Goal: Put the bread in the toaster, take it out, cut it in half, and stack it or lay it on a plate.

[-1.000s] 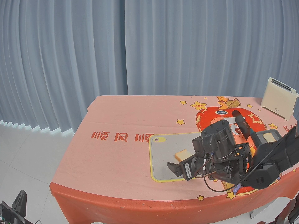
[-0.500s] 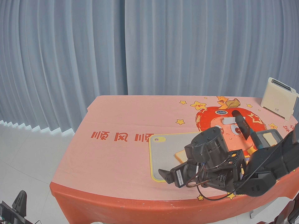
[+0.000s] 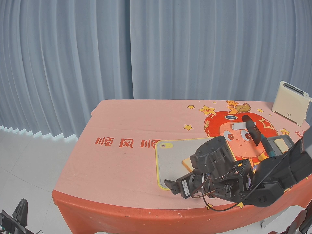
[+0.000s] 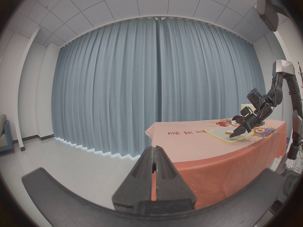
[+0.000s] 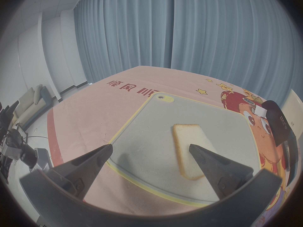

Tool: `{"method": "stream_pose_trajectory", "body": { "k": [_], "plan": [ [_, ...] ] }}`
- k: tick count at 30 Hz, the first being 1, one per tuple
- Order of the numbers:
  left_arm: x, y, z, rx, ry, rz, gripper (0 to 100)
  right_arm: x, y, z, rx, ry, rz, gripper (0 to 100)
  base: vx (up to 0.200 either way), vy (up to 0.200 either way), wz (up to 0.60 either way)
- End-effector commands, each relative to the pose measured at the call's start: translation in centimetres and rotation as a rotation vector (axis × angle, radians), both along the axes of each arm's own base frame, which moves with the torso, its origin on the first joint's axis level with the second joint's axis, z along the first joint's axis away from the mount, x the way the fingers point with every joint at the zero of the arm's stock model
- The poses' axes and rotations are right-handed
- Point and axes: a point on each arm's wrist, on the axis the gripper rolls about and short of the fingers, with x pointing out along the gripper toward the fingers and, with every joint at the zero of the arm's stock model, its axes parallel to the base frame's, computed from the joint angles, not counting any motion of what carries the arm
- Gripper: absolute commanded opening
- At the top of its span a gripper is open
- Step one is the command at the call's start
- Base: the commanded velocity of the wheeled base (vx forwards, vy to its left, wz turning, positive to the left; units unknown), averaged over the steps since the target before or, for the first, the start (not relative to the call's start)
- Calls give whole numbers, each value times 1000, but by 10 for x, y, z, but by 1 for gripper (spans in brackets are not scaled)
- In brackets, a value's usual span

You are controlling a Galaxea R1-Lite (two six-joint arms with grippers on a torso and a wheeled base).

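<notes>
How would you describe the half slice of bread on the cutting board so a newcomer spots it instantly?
On the pink table, find the grey cutting board with the yellow rim, near the front edge. The half slice of bread lies flat near the board's middle. Unlike the other bread piece, which sits on the grey tray beside the knife, it is alone on the board.

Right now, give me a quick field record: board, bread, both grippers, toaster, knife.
cutting board: grey, yellow rim, near the table's front edge
bread: cut in half, one half flat on the cutting board, the other on the tray
right gripper: open, empty, over the board's near edge
left gripper: shut, empty, low, left of the table
toaster: table's far right corner
knife: right of the board, black blade
</notes>
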Motion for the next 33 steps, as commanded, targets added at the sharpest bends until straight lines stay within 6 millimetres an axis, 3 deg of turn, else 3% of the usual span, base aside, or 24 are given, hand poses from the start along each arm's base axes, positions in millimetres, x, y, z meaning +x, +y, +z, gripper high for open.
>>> {"method": "stream_pose_trajectory", "body": {
  "k": [1, 8, 9, 28, 33],
  "plan": [
    [0, 0, -5, 1, 1, 0, 0, 0, 1, -2, -4, 4, 3, 100, 0, 0, 0],
    [0, 0, -5, -1, 1, 0, 0, -3, 2, -4, 1, 20, -8, 100, 0, 0, 0],
    [0, 0, -5, 1, 1, 0, 0, -3, 1, -5, 0, 21, -8, 0, 0, 0, 0],
    [0, 0, -5, 1, 1, 0, 0, -3, -1, 1, 9, 10, -14, 0, 0, 0, 0],
    [0, 0, -5, 1, 1, 0, 0, -3, -2, 13, 40, -16, -15, 0, 0, 0, 0]
  ]
}}
